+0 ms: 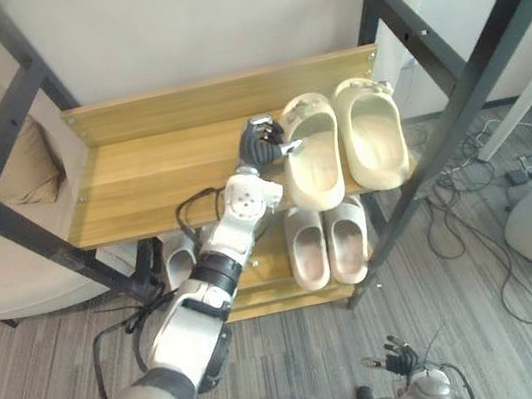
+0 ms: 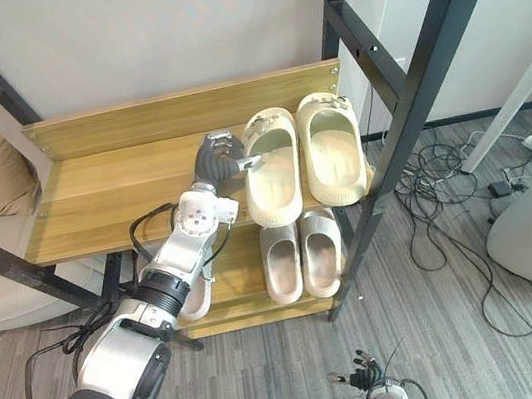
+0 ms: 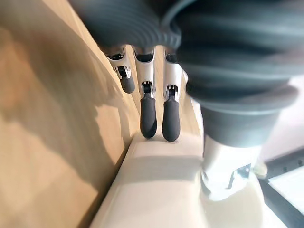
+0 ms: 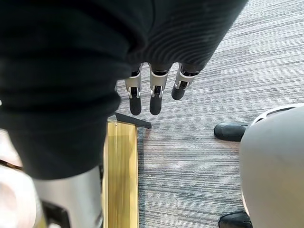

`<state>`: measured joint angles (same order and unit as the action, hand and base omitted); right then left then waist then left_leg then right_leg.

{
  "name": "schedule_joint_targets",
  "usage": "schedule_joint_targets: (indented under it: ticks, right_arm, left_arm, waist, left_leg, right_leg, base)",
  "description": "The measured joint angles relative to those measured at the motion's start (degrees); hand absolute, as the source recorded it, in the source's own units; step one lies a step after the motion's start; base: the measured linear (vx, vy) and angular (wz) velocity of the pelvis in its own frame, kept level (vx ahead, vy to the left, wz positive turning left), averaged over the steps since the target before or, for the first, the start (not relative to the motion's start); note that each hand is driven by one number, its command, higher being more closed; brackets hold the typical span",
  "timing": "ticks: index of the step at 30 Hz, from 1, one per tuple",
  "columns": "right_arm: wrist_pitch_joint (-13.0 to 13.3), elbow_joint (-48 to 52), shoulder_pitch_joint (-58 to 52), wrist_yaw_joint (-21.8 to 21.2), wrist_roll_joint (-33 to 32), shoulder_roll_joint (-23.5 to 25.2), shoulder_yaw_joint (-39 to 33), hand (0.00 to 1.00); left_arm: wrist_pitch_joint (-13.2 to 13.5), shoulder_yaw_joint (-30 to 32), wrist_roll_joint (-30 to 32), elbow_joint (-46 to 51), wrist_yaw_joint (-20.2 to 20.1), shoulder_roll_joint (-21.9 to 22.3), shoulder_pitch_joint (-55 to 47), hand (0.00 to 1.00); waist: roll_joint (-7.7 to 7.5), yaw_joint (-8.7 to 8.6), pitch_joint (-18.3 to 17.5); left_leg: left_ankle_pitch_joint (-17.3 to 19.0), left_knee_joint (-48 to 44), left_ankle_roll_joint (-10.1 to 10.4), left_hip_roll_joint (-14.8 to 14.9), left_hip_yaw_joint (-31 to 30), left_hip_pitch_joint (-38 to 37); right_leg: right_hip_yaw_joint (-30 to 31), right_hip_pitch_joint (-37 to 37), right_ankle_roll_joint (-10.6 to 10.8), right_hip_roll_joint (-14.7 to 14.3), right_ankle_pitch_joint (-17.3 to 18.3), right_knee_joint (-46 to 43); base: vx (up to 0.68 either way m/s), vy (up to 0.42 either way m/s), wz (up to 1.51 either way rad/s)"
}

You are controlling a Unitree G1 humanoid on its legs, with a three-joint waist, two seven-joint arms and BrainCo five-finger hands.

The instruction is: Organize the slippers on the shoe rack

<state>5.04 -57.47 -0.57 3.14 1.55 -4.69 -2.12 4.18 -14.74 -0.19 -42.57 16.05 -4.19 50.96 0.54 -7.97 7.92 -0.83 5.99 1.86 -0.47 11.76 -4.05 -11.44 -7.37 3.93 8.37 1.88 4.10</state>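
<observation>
The job turns on the top shelf of the shoe rack (image 1: 160, 171), light wooden boards in a black metal frame. Two thick cream foam slippers lie there side by side at its right end. Their long axes run front to back, strapped ends toward the wall and heels just over the front edge.

The robot's left hand (image 1: 262, 139) is up on that shelf, directly to the left of the nearer cream slipper (image 1: 312, 157) and touching it. Its dark-tipped fingers (image 3: 148, 116) are fairly straight, tips resting on the slipper's left rim where it meets the wood. The thumb is set apart over the slipper's edge, so to my eye this is a rest, not a clamp.

The slipper therefore lies to the hand's right and the bare board to its left. The second cream slipper (image 1: 375, 137) lies just beyond, touching its mate.

The right hand (image 4: 152, 95) hangs low over the grey carpet with fingers straight and apart, holding nothing, so the left is far nearer.

A darker pair of slippers (image 1: 328, 240) lies on the lower shelf.

I can read no writing or label on the slippers or rack.
</observation>
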Motion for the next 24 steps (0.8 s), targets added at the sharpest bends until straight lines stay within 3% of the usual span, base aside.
schedule_joint_targets:
  ticks: [3, 15, 18, 20, 24]
  right_arm:
    - [-0.3, 0.2, 0.1, -0.4, 0.0, 0.1, 1.4, 0.00]
    - [-0.6, 0.2, 0.2, -0.6, 0.1, 0.2, 3.6, 0.00]
    - [-0.6, 0.1, 0.1, -0.6, 0.1, 0.1, 4.5, 0.00]
    - [-0.7, -0.5, 0.0, -0.6, 0.1, 0.1, 4.5, 0.00]
    - [-1.1, -0.9, -0.1, -0.6, 0.1, 0.1, 5.0, 0.00]
  left_arm:
    - [0.4, 0.7, -1.2, 7.0, -0.2, -1.8, -1.2, 0.00]
    - [0.6, 2.8, -2.5, 15.6, 0.0, -3.6, -4.4, 0.00]
    - [2.0, 2.6, -4.9, 33.0, 0.2, -3.6, -14.1, 0.00]
    - [5.1, -0.3, -6.7, 43.3, -0.5, -2.8, -22.5, 0.00]
    - [5.5, -2.7, -8.0, 43.8, -2.5, -2.0, -28.1, 0.00]
  waist:
    - [-0.02, 0.43, 0.0]
    - [-0.20, 1.15, 0.1]
    - [-0.25, 1.48, 0.0]
    - [-0.47, 2.72, -0.1]
    - [-0.72, 4.86, -0.3]
  left_leg:
    - [0.0, 0.1, 0.0, 0.0, -0.9, 0.0]
    - [-0.4, 0.0, -0.1, 0.1, -2.0, 0.0]
    - [-0.9, 0.0, -0.1, 0.5, -3.3, 0.0]
    - [-0.9, 0.0, 0.0, 1.1, -3.9, 0.0]
    - [-1.3, 0.0, -0.1, 1.2, -4.5, -0.3]
  right_leg:
    - [-0.6, -0.1, -0.1, 0.0, 0.1, -0.5]
    - [-1.9, -0.5, -0.3, -0.1, 0.3, -0.9]
    - [-1.8, -0.3, -0.2, -0.2, 0.4, -2.1]
    - [-2.2, 0.0, -0.8, -0.7, 0.8, -3.4]
    - [-2.8, -0.2, -1.1, -0.7, 1.0, -4.3]
  base:
    - [-0.07, -0.027, 0.10]
    - [-0.02, -0.010, 0.04]
    - [-0.02, -0.035, 0.12]
    - [-0.03, -0.041, 0.16]
    - [-0.07, -0.032, 0.10]
